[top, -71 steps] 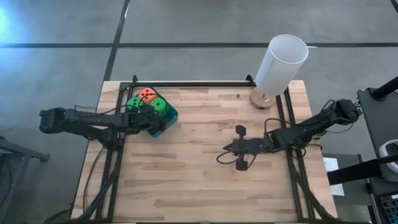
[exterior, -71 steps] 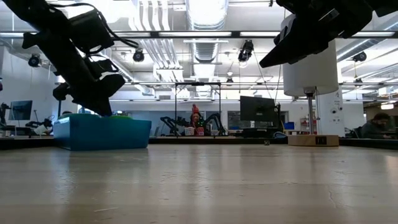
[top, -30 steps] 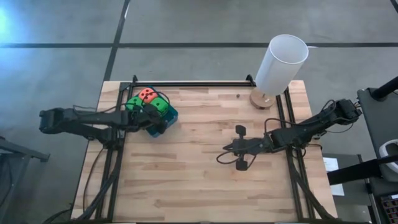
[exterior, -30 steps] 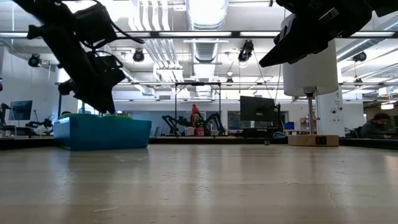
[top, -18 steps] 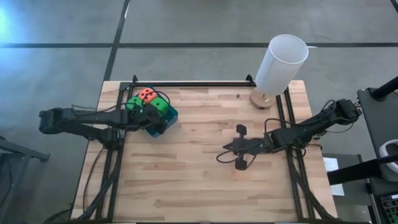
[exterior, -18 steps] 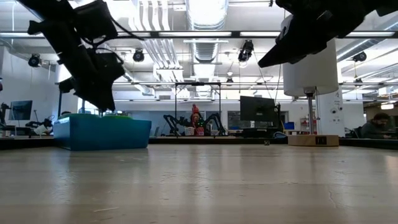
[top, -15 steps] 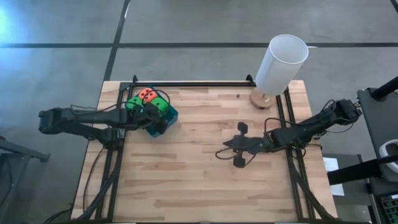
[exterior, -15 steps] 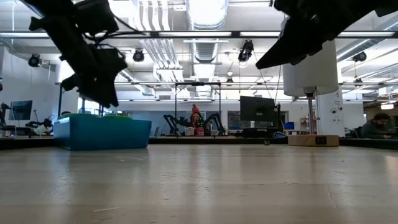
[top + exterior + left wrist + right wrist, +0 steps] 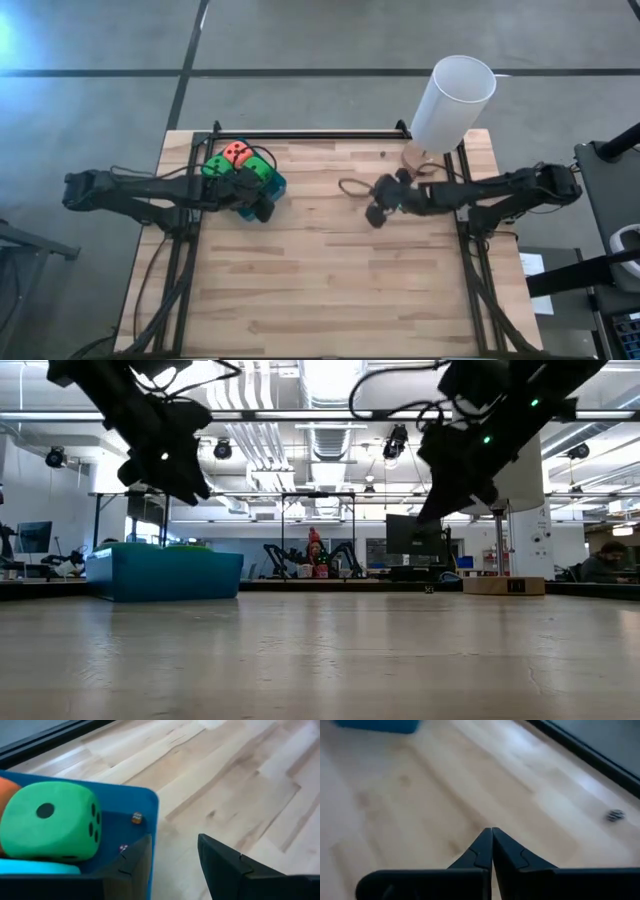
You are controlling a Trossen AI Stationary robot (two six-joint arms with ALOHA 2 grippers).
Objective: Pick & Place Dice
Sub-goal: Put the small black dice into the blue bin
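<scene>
Light wooden plank table (image 9: 320,280) with black rails along its edges. Shallow blue plastic tray (image 9: 274,185) near the far-left corner; small soft cubes with dark pips lie in it: one orange-red die (image 9: 236,152), two bright green dice (image 9: 262,170), a strip of teal die (image 9: 35,867) visible in the left wrist view beneath the green one.

Left gripper (image 9: 262,208) hangs over the tray's near-right edge, raised above it in the low view; jaws apart with nothing between them, one finger (image 9: 131,865) over the tray wall, the other over bare wood.

Right gripper (image 9: 376,213) hangs above the table's far middle, near the wooden base of a white cylindrical lamp (image 9: 452,100); its fingertips (image 9: 492,837) touch, closed on nothing.
</scene>
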